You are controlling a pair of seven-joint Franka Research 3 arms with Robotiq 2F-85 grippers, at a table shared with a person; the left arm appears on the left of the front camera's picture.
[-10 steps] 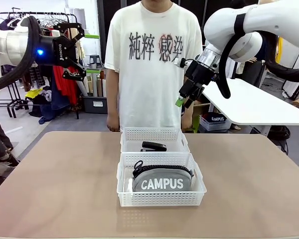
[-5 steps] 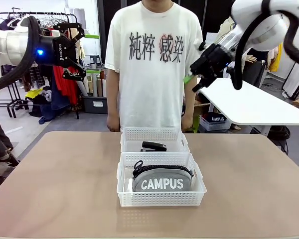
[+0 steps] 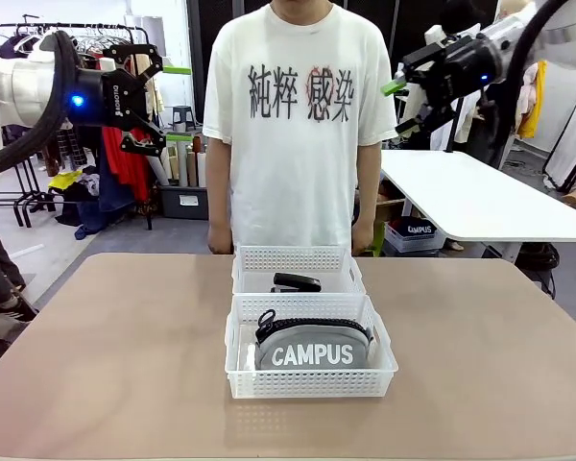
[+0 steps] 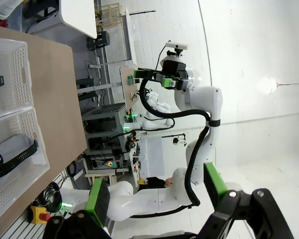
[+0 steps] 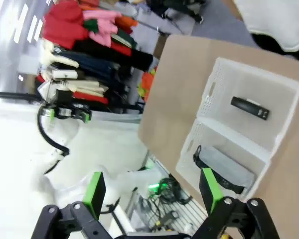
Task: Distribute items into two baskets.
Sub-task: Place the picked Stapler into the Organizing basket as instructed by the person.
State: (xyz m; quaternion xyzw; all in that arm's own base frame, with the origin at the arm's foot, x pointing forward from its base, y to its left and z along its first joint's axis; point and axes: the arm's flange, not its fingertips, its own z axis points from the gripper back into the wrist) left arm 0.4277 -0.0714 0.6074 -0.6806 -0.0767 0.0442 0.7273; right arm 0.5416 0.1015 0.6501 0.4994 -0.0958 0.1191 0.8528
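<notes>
Two white lattice baskets stand end to end at the table's middle. The near basket point(image 3: 310, 382) holds the grey "CAMPUS" pouch point(image 3: 312, 351). In the far basket point(image 3: 293, 257) lies the black stapler point(image 3: 297, 282). My left gripper point(image 3: 156, 101) hangs open and empty high at the left. High at the right, my right gripper point(image 3: 399, 108) is open and empty too, well above the baskets. The left wrist view has my left gripper point(image 4: 157, 191) open, with the pouch point(image 4: 12, 155) far off at its left edge. Beyond my open right gripper point(image 5: 152, 191), the stapler point(image 5: 249, 107) and pouch point(image 5: 224, 170) sit far below.
A person in a white printed T-shirt point(image 3: 293, 115) stands at the table's far edge, arms down at the sides. A second white table point(image 3: 480, 197) is behind at the right. Clothes racks point(image 3: 106, 163) stand at the back left. Bare tabletop point(image 3: 106, 355) lies either side of the baskets.
My right gripper has risen and swung to the right, away from above the baskets. The left arm, the baskets and both items have stayed put.
</notes>
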